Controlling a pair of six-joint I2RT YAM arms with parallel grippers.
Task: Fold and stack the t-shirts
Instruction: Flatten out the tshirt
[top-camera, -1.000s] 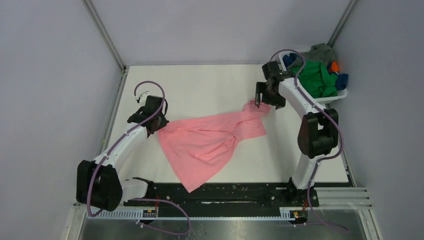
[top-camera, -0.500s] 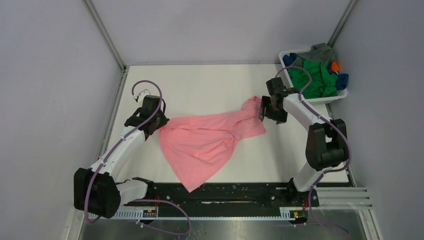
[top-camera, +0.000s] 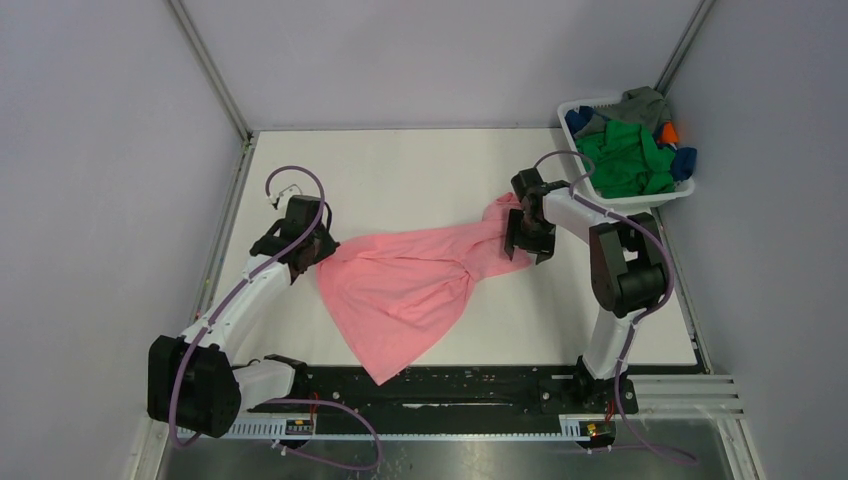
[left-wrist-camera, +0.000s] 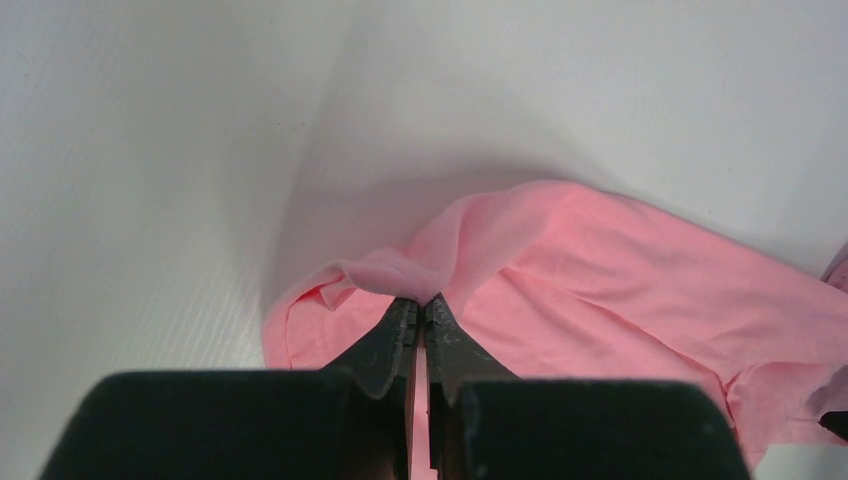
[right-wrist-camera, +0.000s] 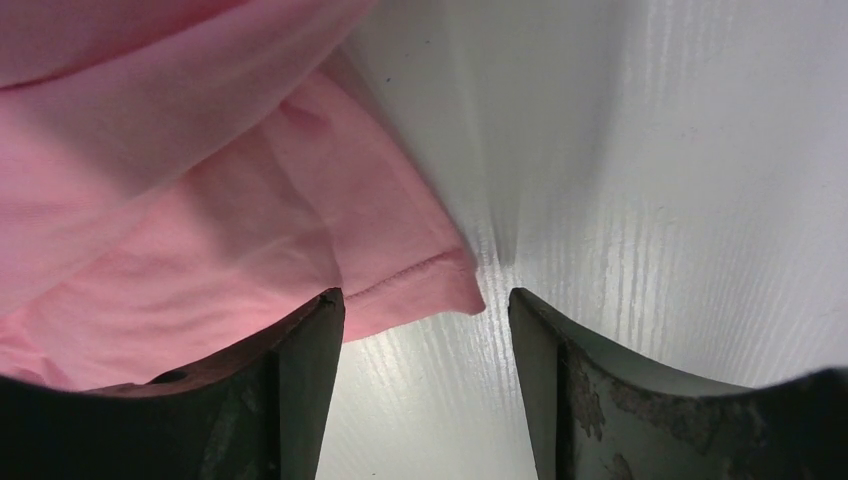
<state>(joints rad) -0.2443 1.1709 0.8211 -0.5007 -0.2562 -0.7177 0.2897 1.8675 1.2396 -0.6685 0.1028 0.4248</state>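
A salmon pink t-shirt (top-camera: 410, 283) lies crumpled across the middle of the white table. My left gripper (top-camera: 313, 250) is shut on a fold at the shirt's left edge, seen pinched between the jaws in the left wrist view (left-wrist-camera: 421, 300). My right gripper (top-camera: 524, 240) is open, low over the shirt's right end. In the right wrist view a hemmed corner of the pink shirt (right-wrist-camera: 420, 280) lies between the spread fingers (right-wrist-camera: 300, 350), not gripped. Green (top-camera: 625, 160), grey (top-camera: 640, 103), blue (top-camera: 684, 162) and orange (top-camera: 669, 131) shirts are piled in the basket.
A white plastic basket (top-camera: 663, 198) stands at the table's far right corner, close behind my right arm. The bare white table (top-camera: 400, 175) stretches behind the pink shirt. Grey walls close in on the table on the left, back and right.
My right gripper has moved from near the basket down and toward me, onto the right end of the pink shirt. My left gripper has stayed shut on the shirt's left edge.
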